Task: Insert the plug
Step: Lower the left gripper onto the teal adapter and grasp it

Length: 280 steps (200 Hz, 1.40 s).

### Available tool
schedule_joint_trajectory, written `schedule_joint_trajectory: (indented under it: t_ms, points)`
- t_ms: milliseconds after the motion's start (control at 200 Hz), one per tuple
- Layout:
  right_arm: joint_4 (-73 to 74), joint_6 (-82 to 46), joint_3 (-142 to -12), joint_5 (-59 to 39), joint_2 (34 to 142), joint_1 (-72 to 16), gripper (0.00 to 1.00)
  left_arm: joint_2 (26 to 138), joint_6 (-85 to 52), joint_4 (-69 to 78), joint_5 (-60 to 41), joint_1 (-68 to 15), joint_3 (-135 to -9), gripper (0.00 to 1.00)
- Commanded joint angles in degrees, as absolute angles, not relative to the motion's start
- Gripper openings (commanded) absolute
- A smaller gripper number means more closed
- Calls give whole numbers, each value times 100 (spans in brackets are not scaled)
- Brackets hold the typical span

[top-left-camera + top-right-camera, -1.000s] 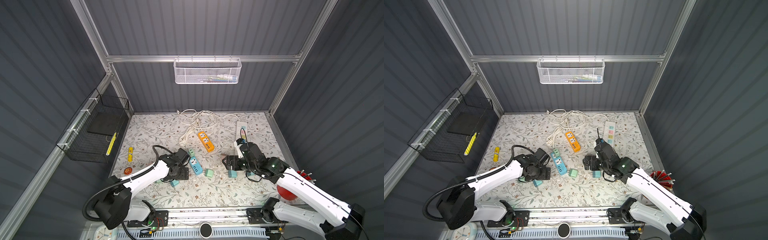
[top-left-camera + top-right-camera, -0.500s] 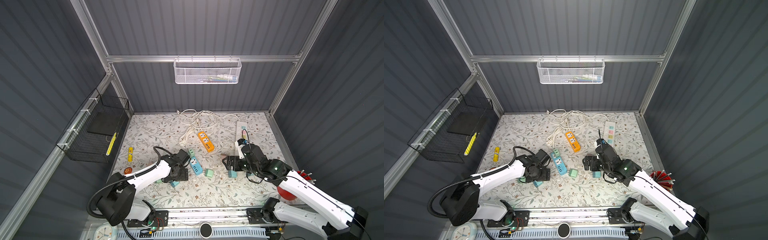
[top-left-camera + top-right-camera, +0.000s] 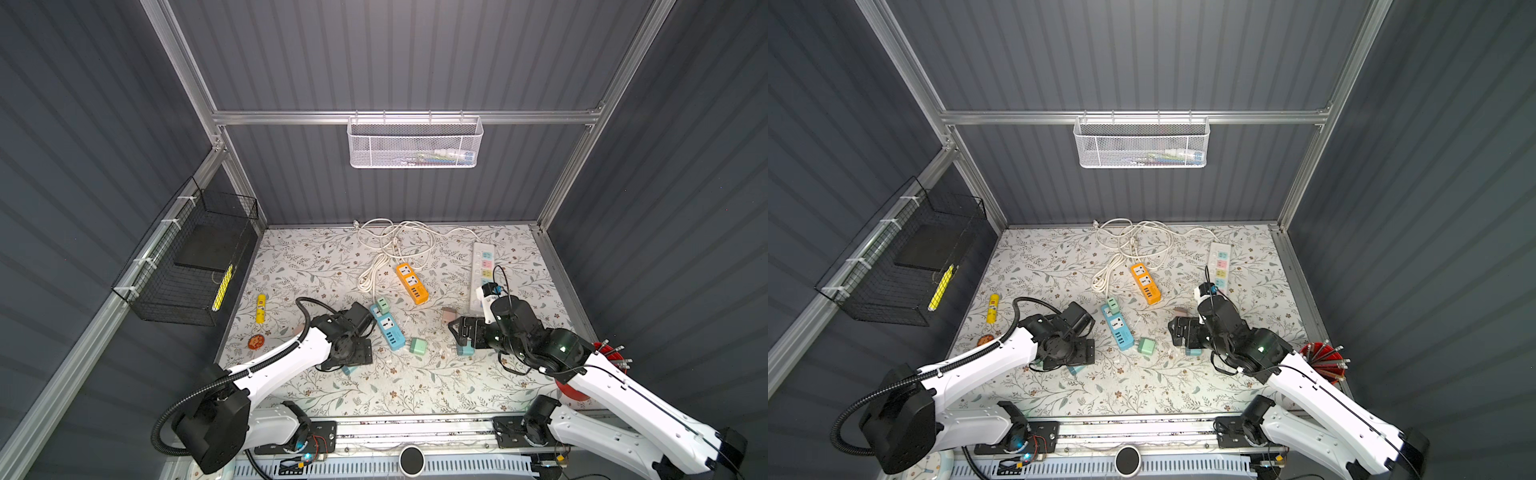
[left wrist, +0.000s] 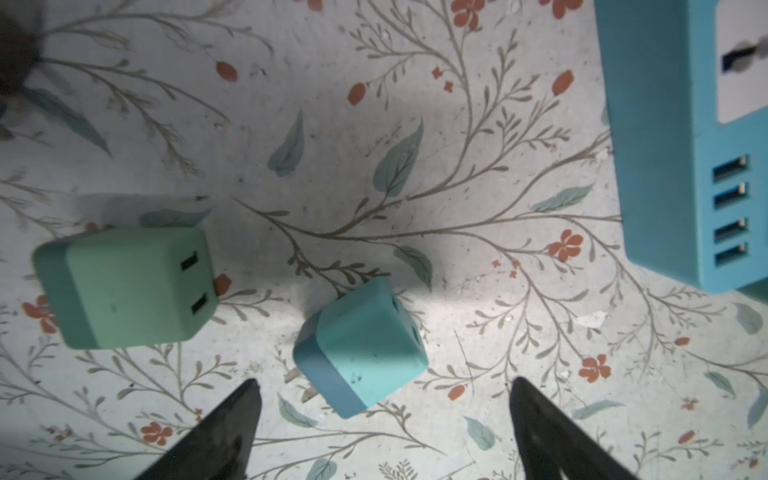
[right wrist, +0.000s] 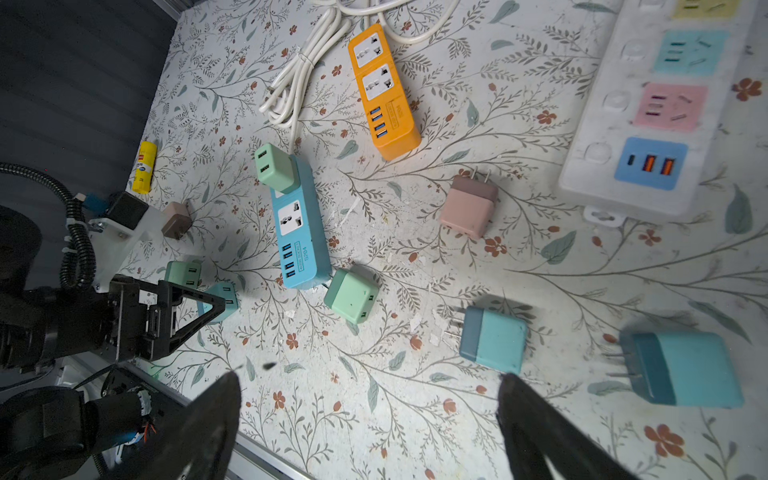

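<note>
One wire basket (image 3: 174, 303), black slab (image 3: 205, 249) inside (flat)

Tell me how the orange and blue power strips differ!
The blue power strip has a green charger plugged into one socket; the orange power strip has both sockets empty. The orange power strip lies beside the white cord; the blue power strip lies nearer the arm bases. Both have two sockets and four USB ports.

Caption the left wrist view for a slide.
Open left end effector above teal plug, near green plug and blue power strip.
</note>
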<state>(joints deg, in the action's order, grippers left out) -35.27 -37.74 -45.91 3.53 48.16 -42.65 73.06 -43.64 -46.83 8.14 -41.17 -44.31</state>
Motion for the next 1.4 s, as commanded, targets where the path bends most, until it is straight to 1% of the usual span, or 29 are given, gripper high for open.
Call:
schedule_joint_trajectory:
  t_ms: [0, 185, 275, 575, 745, 920, 1071, 1276, 1346, 1396]
  points:
    - [-3580, -3934, -4440, 530, 4729, -4294, 98, 7571, -4047, -4707, 949, -4043, -4536, 95]
    - [-3516, -3979, -4353, 512, 4733, -4298, 99, 7711, -3766, -3987, 84, -4043, -4190, 95]
    - [-3597, -3964, -4366, 494, 4763, -4299, 99, 7762, -3789, -4086, -105, -4067, -4269, 91]
    - [-3546, -4060, -4239, 535, 4685, -4300, 99, 7409, -4489, -4421, 8, -4222, -4327, 88]
    - [-3477, -4078, -4150, 539, 4717, -4299, 99, 7537, -4693, -4052, -244, -4391, -4237, 87]
    - [-3460, -4072, -4131, 537, 4757, -4305, 99, 7716, -4932, -4072, -147, -4702, -4435, 84]
    - [-3372, -4078, -4055, 537, 4768, -4304, 99, 7512, -5035, -4390, 96, -4851, -4548, 84]
    - [-3287, -4034, -4043, 460, 4943, -4301, 99, 7494, -4998, -4210, -180, -4934, -4612, 84]
    - [-3270, -4034, -4043, 484, 4962, -4301, 99, 7515, -4748, -4563, 189, -4939, -4920, 85]
    - [-3270, -4042, -4052, 498, 4955, -4298, 99, 7545, -4525, -4951, 675, -4932, -5168, 89]
